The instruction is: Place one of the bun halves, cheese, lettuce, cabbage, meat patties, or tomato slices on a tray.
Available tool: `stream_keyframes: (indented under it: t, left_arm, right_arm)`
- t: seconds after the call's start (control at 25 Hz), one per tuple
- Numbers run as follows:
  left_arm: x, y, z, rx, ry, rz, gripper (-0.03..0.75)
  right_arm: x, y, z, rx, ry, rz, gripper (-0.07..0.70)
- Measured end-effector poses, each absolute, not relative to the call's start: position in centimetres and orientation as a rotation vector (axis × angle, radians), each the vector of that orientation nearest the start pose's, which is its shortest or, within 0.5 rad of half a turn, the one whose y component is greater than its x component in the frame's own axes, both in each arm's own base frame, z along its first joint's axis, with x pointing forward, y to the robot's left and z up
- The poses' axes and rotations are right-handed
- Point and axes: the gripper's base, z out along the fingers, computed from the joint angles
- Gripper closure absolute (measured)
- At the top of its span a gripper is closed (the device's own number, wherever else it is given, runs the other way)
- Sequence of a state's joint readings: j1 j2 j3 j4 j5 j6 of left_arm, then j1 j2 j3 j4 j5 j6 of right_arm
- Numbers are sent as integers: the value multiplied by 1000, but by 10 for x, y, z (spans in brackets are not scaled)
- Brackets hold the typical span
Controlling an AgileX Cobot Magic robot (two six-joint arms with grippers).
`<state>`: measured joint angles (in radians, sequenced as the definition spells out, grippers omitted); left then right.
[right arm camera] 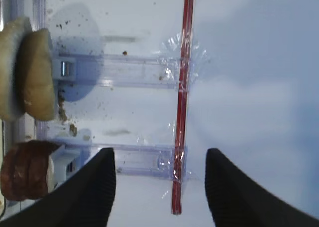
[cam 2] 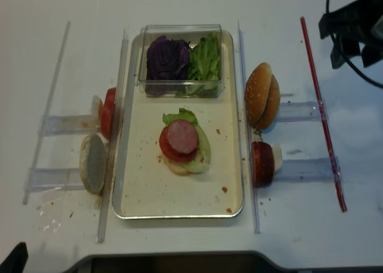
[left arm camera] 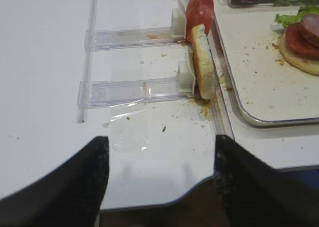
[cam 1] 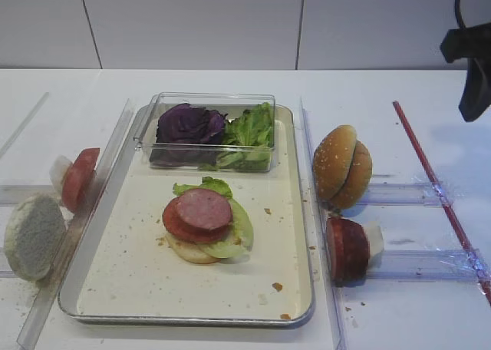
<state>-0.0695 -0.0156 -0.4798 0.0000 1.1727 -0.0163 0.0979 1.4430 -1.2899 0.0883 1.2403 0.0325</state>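
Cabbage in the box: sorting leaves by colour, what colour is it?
Dark purple cabbage; clearest in exterior high view.

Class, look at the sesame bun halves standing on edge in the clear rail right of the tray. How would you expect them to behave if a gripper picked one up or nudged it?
The sesame bun halves stand on edge, so a nudge would probably tip or roll them. Being bread, they likely squash under a firm squeeze. Crumbs on the tray suggest they shed bits when handled.

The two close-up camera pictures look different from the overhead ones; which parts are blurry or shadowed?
Right wrist view: the dark fingers are soft and blurred, and the table shows bluish cloudy shadows. Left wrist view: its fingers are equally blurred, while the tray rim gleams. Overhead views: evenly lit and sharper.
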Motion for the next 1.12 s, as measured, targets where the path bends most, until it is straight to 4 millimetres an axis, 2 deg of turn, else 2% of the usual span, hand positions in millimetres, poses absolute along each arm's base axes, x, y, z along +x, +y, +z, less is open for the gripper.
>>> stream_keyframes:
  t: [0.48,0.68,0.8,1.12]
  left_arm:
    - [-10,1,263,57,2161,-49,283]
    - [-10,1,263,57,2161,-49,283]
    - [-10,1,263,57,2161,-49,283]
    - [-10,1,263,57,2161,-49,283]
  right_arm:
    - [186,26,312,-92,2879,149,207]
    - [147,22,307,-178,2826,139,207]
    - [124,20,309,-224,2760,130,207]
    - [69,14,332,-266,2510,112,207]
